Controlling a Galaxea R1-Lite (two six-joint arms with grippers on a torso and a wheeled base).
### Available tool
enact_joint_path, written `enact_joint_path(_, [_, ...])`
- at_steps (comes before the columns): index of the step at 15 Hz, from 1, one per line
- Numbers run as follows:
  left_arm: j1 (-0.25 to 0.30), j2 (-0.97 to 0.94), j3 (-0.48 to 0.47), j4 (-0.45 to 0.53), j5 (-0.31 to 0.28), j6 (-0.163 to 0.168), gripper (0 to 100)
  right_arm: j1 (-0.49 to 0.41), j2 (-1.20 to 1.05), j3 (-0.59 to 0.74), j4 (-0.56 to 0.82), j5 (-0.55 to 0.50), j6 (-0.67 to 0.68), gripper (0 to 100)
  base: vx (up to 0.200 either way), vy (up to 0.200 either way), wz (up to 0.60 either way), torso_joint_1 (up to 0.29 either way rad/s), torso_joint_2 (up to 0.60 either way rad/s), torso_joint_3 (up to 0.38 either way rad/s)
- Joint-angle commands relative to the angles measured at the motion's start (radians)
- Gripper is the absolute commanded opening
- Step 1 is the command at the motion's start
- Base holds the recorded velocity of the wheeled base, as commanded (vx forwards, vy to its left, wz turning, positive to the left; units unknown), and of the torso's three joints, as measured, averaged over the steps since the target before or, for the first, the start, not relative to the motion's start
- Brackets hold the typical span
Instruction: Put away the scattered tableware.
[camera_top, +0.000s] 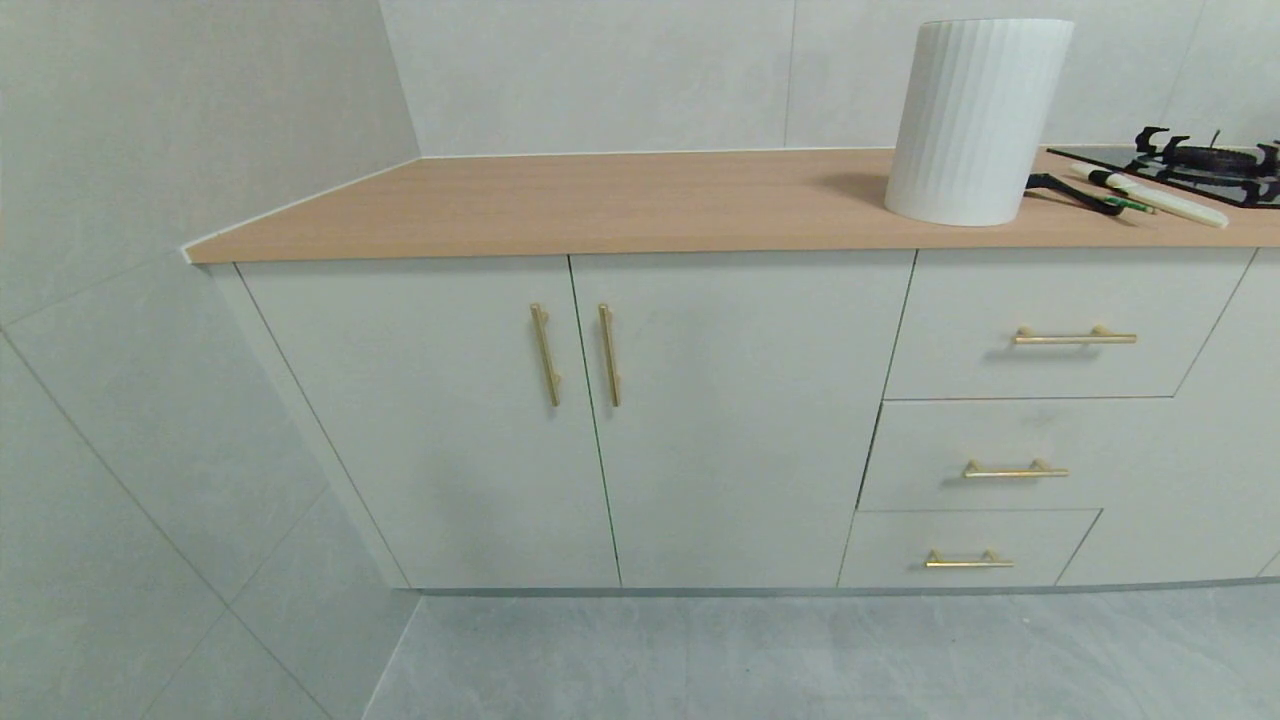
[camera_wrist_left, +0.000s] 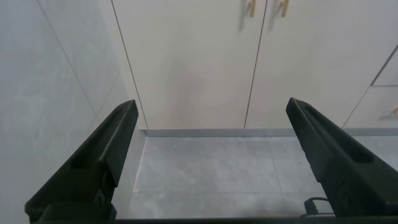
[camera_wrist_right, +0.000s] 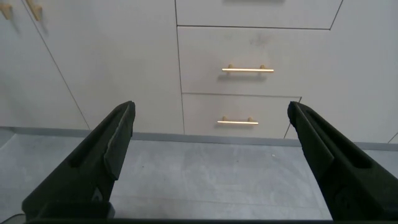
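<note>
The scattered tableware (camera_top: 1140, 197) lies on the worktop (camera_top: 600, 205), just beside a white ribbed holder (camera_top: 975, 120). It sits well above the left gripper (camera_wrist_left: 211, 109) and the right gripper (camera_wrist_right: 211, 111) — both low near the floor (camera_wrist_left: 205, 168), facing the cabinet (camera_wrist_left: 199, 62), with fingers spread wide apart.

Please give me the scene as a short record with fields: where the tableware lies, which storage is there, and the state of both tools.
Tableware: a few long utensils lying on the countertop, between the white ribbed container and the hob; exact kind unclear
Storage: double doors and three drawers under the countertop, all shut
Left tool: open, empty, low in front of the double doors
Right tool: open, empty, low in front of the drawers
</note>
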Motion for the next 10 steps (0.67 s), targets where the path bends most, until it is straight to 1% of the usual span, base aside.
enact_joint_path(1, [0.0,0.001,0.0,0.0,0.0,0.0,100,0.0,0.002,0.0,0.0,0.001,0.0,100,0.0,0.0,0.0,0.0,0.0,0.0])
enact_joint_path(2, [0.0,0.001,0.0,0.0,0.0,0.0,100,0.0,0.002,0.0,0.0,0.001,0.0,100,0.0,0.0,0.0,0.0,0.0,0.0])
enact_joint_path(10, [0.0,0.001,0.0,0.0,0.0,0.0,100,0.0,0.002,0.0,0.0,0.001,0.0,100,0.0,-0.2,0.0,0.002,0.0,-0.001])
